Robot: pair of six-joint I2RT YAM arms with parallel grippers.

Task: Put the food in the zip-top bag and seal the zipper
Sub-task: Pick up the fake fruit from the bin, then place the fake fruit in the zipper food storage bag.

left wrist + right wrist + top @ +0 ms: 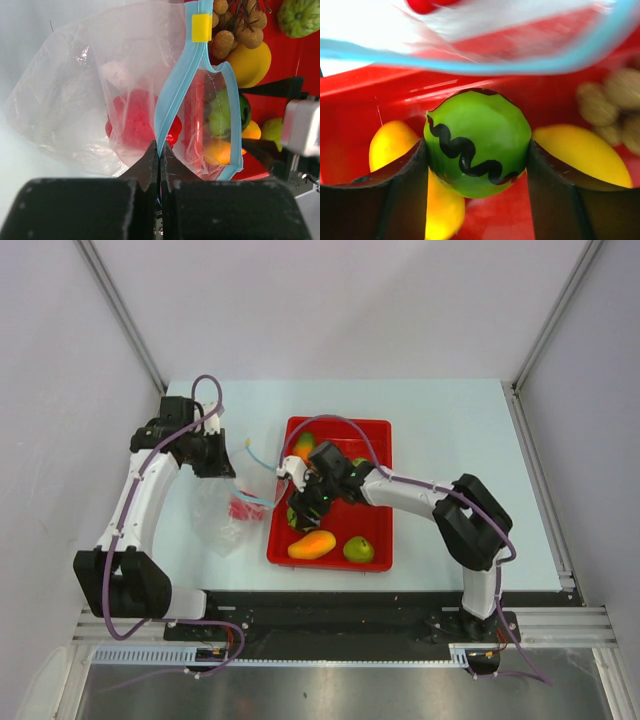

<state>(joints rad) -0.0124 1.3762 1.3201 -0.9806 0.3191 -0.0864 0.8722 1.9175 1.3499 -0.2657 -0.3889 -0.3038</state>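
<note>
The clear zip-top bag [222,520] hangs left of the red tray, with a red piece [134,120] inside. My left gripper [160,150] is shut on its light-blue zipper strip [172,90] and holds the mouth open toward the tray; it also shows in the top view [214,456]. My right gripper [477,150] is shut on a green round fruit [477,142] with a black wavy line, just below the bag's blue edge [470,66]. In the top view that gripper [303,502] sits over the tray's left side.
The red tray [380,430] holds an orange-green mango [312,544], a green fruit [358,549], another mango [305,445], a yellow lemon [250,62] and brown nuts [235,25]. A yellow slider [202,27] sits on the zipper. Walls enclose the table.
</note>
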